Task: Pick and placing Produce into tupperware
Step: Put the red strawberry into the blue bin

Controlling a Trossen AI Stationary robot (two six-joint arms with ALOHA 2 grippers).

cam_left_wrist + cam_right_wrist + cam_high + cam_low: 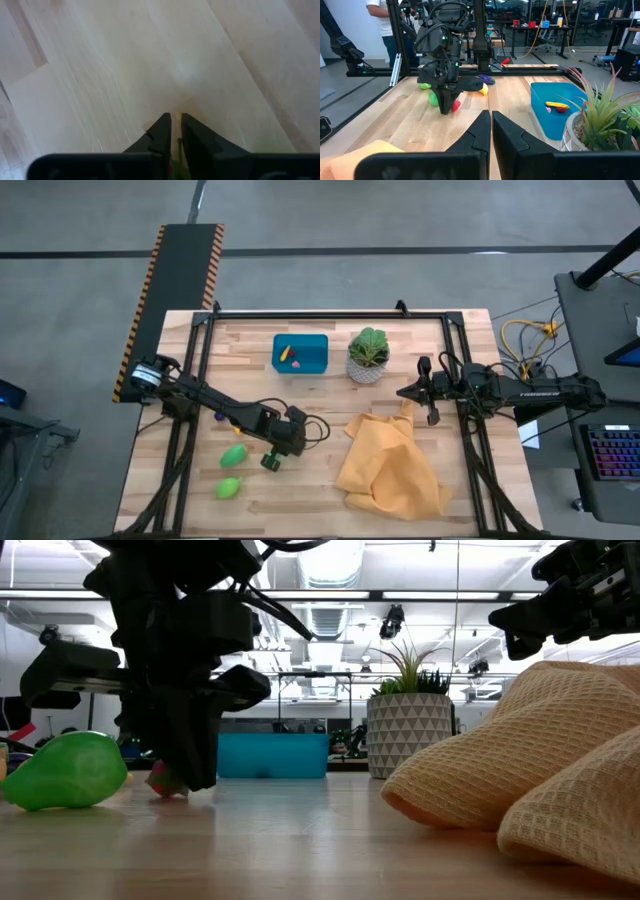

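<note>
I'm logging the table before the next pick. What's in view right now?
Container: 1, teal, far middle; a yellow piece and a red bit inside.
Green pieces: 2, near left.
Red piece: 1, at left gripper's tip.
Banana: 1, yellow, left side.
Purple piece: 1, beside banana.
Plant: 1, green, white pot, right of container.
Cloth: 1, yellow, near right.
Left gripper: low, near left.
Right gripper: shut, empty, right side.
</note>
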